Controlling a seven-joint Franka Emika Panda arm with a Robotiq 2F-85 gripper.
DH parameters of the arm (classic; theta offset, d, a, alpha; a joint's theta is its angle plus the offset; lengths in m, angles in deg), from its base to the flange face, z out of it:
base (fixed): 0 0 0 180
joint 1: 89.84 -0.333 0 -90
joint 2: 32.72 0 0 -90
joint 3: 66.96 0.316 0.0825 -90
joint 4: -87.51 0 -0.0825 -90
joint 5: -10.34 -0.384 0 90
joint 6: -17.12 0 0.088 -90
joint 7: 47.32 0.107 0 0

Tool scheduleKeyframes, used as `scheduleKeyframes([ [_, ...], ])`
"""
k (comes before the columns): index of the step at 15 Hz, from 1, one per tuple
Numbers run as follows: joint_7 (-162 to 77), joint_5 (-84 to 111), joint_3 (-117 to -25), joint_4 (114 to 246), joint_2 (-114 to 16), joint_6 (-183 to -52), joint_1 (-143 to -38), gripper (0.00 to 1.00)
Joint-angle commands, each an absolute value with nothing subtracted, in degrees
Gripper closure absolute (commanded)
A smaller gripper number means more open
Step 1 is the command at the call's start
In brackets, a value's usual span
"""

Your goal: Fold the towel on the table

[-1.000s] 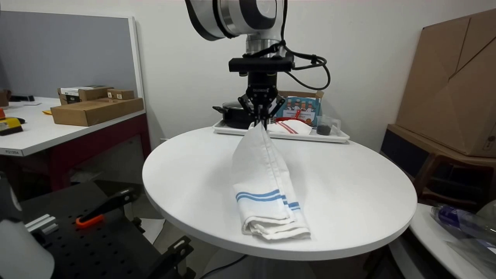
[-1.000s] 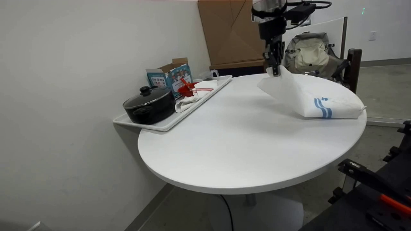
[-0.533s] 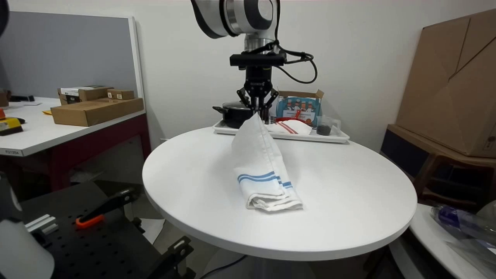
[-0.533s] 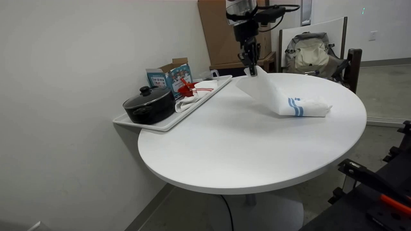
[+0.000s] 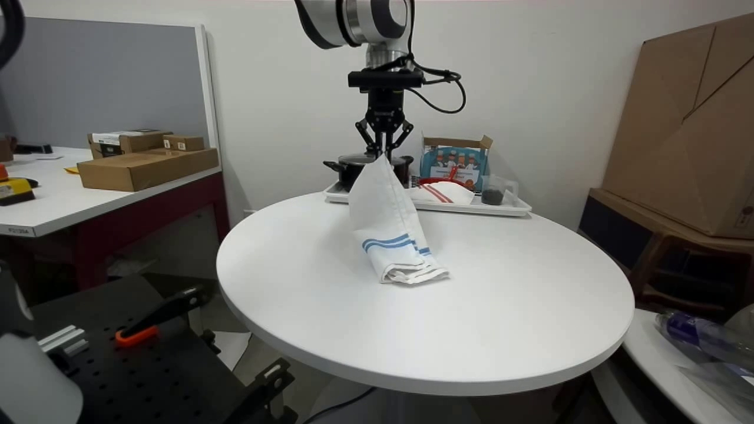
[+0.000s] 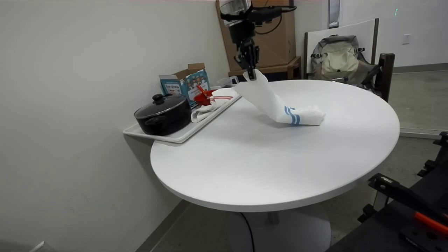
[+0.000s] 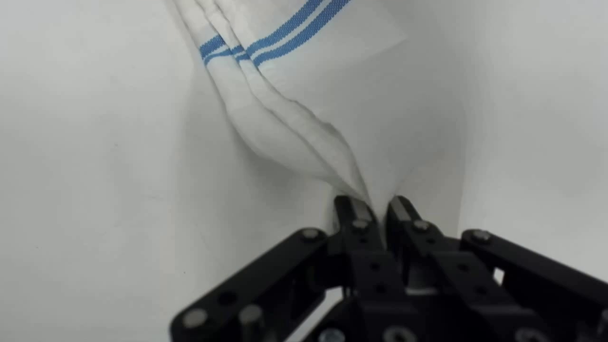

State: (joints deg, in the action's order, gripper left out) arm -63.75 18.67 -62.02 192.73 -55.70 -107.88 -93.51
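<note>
The white towel with blue stripes lies on the round white table (image 5: 500,312), and its front part is folded in layers flat on the top. My gripper (image 5: 383,154) is shut on the far end of the towel (image 5: 386,206) and holds it raised, so the cloth slopes down to the table. An exterior view shows the same from the side, with the gripper (image 6: 252,75) above the towel (image 6: 262,99). In the wrist view the towel (image 7: 327,80) is pinched between the fingertips (image 7: 377,209), with its folded edges and stripes running up and left. The pinched end is partly hidden by the fingers.
A white tray (image 6: 178,138) stands at the table's wall-side edge, behind the gripper. It holds a black pot (image 6: 161,113), a red-striped cloth (image 5: 445,193), a blue box (image 5: 456,159) and a clear cup (image 5: 492,191). A desk with cardboard boxes (image 5: 147,168) stands beside the table.
My gripper has moved back toward the tray and slightly up, dragging the towel across the table away from the front edge. The towel's end stays held throughout.
</note>
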Motion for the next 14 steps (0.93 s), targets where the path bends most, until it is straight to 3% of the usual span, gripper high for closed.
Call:
scheduleKeyframes([
  [1,-70.2,20.05,-62.08,199.83,-52.34,-112.4,-91.51,0.9],
  [10,-100.58,23.82,-67.4,227.78,-48.11,-136.06,-78.7,0.89],
  [11,-101.5,25.7,-69.2,229.71,-48.32,-138.05,-78.01,0.64],
  [13,-101.82,29.32,-72.61,232.09,-48.78,-141.11,-77.14,0.62],
  [14,-101.61,31.11,-74.18,232.96,-48.88,-142.29,-76.91,0.56],
])
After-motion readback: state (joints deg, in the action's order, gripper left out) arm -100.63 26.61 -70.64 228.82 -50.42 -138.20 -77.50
